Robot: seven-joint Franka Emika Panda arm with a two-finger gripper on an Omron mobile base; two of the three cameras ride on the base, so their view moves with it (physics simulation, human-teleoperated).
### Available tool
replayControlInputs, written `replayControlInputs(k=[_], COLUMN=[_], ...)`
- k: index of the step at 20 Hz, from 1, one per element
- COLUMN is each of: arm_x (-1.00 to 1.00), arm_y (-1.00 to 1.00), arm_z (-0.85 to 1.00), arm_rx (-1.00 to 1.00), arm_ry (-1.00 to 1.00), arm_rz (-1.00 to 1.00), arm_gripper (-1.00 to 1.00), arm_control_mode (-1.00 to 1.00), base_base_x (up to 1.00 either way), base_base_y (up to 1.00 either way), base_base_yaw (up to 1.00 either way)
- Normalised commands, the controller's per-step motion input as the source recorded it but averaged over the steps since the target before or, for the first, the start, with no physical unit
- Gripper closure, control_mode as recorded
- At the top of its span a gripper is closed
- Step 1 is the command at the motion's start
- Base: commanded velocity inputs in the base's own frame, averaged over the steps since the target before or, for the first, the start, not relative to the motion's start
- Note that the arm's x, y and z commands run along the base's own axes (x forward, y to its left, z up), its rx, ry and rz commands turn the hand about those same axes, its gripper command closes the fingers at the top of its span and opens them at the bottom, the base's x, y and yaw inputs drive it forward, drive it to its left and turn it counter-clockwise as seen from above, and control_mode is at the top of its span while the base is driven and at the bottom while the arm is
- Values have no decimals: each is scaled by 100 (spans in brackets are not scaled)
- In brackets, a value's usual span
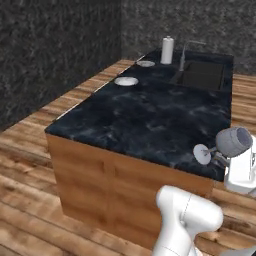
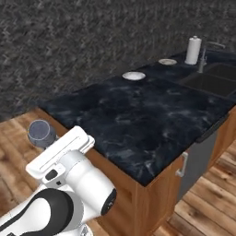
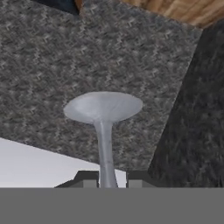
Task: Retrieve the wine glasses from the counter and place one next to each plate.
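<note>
**Glass carried at the counter's near edge**

One glass (image 1: pixel 227 144) lies tilted sideways in the gripper (image 3: pixel 106 178), jaws narrow on its stem, off the counter's (image 1: pixel 150 120) near edge above open floor. Hand view shows stem and foot; right base view, the bowl. Two plates (image 1: pixel 126 81) (image 1: pixel 146 63) sit along the far edge.

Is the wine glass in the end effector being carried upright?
No. The wine glass lies roughly sideways in the left base view, foot toward the counter, held by its stem in the end effector.
</note>
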Motion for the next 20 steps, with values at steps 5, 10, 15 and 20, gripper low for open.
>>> replayControlInputs(k=[5,10,15,20], arm_x=[0,0,0,0], arm_y=[0,0,0,0], arm_z=[0,0,0,0], arm_rx=[0,0,0,0], arm_ry=[0,0,0,0], arm_rz=[0,0,0,0], arm_gripper=[100,100,100,100], arm_control_mode=[100,100,100,100], base_base_x=[61,42,30,12], base_base_y=[100,100,100,100], base_base_yaw=[-37,-43,-52,-54])
